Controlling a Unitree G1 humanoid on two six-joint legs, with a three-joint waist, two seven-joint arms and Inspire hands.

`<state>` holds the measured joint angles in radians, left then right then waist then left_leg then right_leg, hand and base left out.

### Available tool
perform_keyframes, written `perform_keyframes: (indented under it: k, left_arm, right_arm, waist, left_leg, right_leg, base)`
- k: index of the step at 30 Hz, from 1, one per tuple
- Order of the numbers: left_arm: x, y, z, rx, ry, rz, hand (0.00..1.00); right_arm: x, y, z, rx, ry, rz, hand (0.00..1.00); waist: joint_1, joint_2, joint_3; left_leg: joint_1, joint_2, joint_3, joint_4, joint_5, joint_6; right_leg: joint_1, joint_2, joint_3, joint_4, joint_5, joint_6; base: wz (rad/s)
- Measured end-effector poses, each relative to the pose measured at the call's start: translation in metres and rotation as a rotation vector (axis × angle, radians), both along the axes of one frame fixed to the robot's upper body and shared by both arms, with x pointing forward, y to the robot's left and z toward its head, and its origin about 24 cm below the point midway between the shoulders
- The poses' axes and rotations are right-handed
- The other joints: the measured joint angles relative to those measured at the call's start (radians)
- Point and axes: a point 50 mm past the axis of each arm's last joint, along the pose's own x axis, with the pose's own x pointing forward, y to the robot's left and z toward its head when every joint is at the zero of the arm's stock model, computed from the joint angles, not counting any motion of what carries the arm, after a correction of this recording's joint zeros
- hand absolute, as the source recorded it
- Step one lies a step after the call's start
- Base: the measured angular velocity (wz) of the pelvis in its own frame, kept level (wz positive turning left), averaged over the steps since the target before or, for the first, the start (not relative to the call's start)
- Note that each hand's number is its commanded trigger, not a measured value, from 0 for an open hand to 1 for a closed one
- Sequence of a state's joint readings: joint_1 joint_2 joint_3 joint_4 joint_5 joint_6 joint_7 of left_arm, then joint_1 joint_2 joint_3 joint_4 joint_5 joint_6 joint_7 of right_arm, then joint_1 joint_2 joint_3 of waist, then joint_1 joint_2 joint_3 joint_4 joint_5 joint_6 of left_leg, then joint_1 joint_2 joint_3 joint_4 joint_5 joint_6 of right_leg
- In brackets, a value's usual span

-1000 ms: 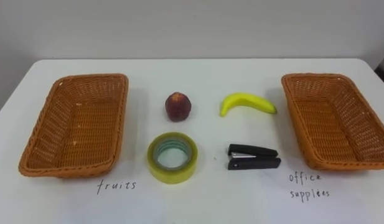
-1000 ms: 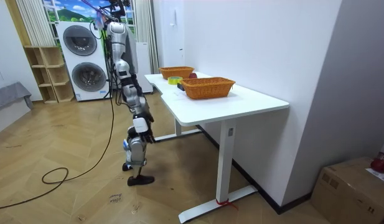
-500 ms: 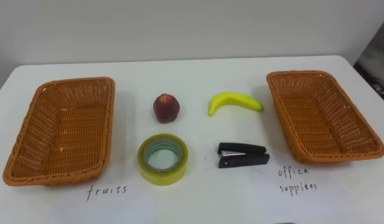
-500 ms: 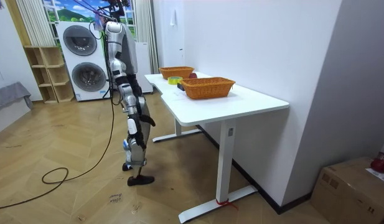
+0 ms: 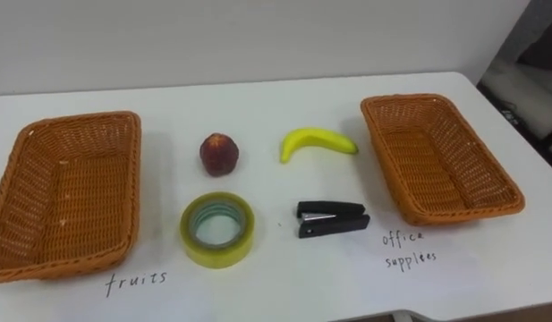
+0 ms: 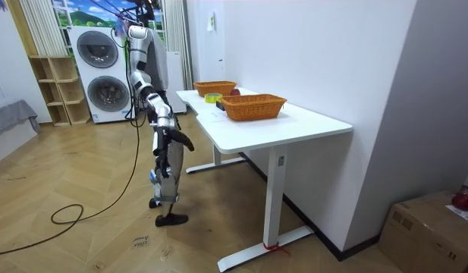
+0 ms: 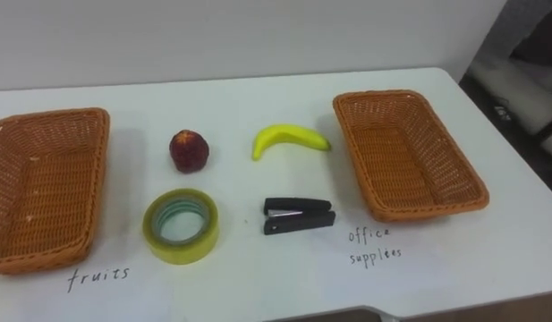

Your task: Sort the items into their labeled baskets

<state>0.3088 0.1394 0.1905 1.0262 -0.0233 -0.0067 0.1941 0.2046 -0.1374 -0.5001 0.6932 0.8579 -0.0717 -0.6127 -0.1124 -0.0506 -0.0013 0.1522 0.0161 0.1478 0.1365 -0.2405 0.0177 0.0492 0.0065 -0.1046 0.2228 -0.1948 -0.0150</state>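
From the room view, my right hand [image 6: 186, 142] hangs low in front of the body, short of the tabletop's [image 5: 258, 98] edge, and its fingers are open. Everything to sort lies above and beyond that hand. Farthest left is the left basket [image 5: 79, 120]. Next comes the peach [image 5: 219, 154], with the tape roll [image 5: 213, 256] nearer me. Then the banana [image 5: 316, 141], with the black stapler [image 5: 332, 218] nearer me. Farthest right is the right basket [image 5: 410, 98]. All four items sit between the baskets.

Home utility room, stacked washing machines [image 6: 105, 70], wooden shelves [image 6: 54, 90], parquet floor [image 6: 82, 227]
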Motion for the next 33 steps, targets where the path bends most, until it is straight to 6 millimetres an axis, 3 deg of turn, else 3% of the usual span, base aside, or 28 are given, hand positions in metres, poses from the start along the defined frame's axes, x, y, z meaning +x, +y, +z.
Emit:
perform_keyframes:
  k: [7, 18, 24, 33]
  left_arm:
    - [0.008, 0.001, 0.001, 0.024, -0.018, -0.019, 0.00]
    - [0.011, 0.000, 0.002, 0.022, -0.027, -0.038, 0.00]
    - [0.007, 0.000, 0.002, 0.025, -0.014, -0.047, 0.00]
    - [0.007, 0.001, 0.002, 0.035, -0.001, -0.067, 0.00]
  right_arm:
    - [0.031, -0.018, 0.042, -0.200, -0.106, -0.021, 0.00]
    - [0.042, -0.023, 0.069, -0.353, -0.084, -0.067, 0.00]
    - [0.058, -0.025, 0.104, -0.533, -0.124, -0.036, 0.00]
    - [0.077, -0.032, 0.162, -0.760, -0.254, 0.007, 0.00]
  waist:
    - [0.002, 0.003, 0.0033]
    - [0.007, -0.002, -0.0002]
    - [0.007, -0.002, -0.0004]
    - [0.011, -0.022, -0.0035]
  left_leg:
    - [-0.001, -0.001, 0.007, 0.006, 0.000, 0.000]
    - [-0.015, -0.004, 0.005, 0.008, 0.000, 0.000]
    - [-0.024, -0.004, 0.005, 0.008, 0.000, 0.000]
    - [-0.022, -0.005, 0.005, 0.010, 0.000, 0.000]
  right_leg:
    - [0.001, 0.001, 0.009, -0.006, 0.000, 0.000]
    - [-0.010, -0.001, 0.009, -0.018, -0.001, 0.003]
    - [-0.016, 0.000, 0.015, -0.017, 0.001, 0.004]
    - [-0.013, -0.001, 0.011, -0.018, 0.001, 0.005]
  base:
    - [-0.02]
    - [0.00]
    - [-0.02]
    - [0.00]
